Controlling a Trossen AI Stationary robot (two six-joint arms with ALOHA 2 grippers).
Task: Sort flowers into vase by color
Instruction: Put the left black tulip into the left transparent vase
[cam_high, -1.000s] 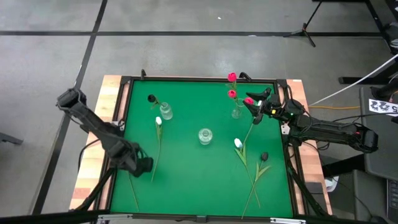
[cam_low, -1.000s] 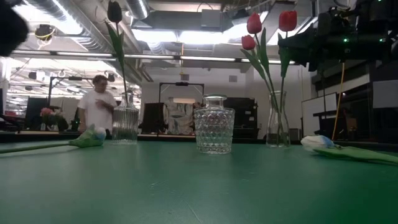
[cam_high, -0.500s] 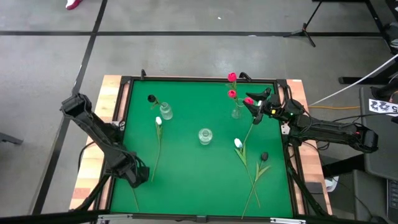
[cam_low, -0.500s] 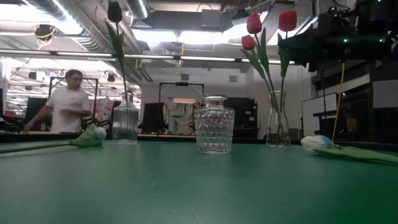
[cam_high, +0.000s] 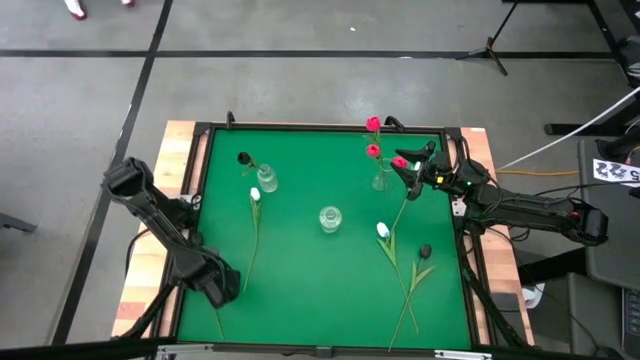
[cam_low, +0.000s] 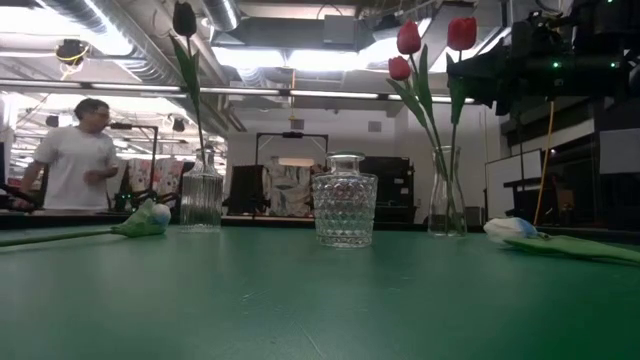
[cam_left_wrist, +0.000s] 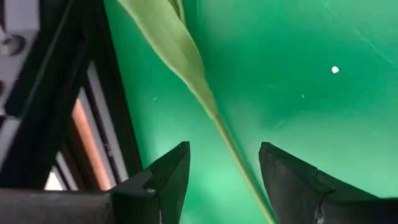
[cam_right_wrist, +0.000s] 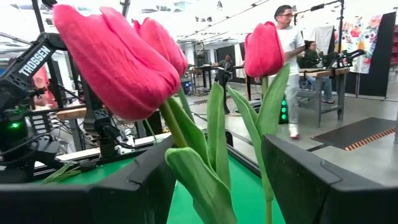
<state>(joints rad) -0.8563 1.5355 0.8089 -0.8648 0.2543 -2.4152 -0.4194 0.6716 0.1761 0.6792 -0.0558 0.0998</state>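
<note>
My left gripper is open at the near-left of the green table. Its fingers stand on either side of the lower stem of a black tulip that lies flat, and they touch nothing. My right gripper is open at the far right, its fingers either side of a red tulip just below the head. That stem runs down toward the slender vase, which holds two more red tulips. A ribbed vase holds a black tulip.
An empty cut-glass vase stands mid-table. A white tulip and a black tulip lie at the near right, stems toward the near edge. A black frame rail rims the table. A person moves in the room beyond.
My left gripper has moved toward the table's near edge along the lying black tulip's stem. It stayed open, and the tulip has not shifted. My right arm and the red tulips have kept still. The person in the background has walked leftward.
</note>
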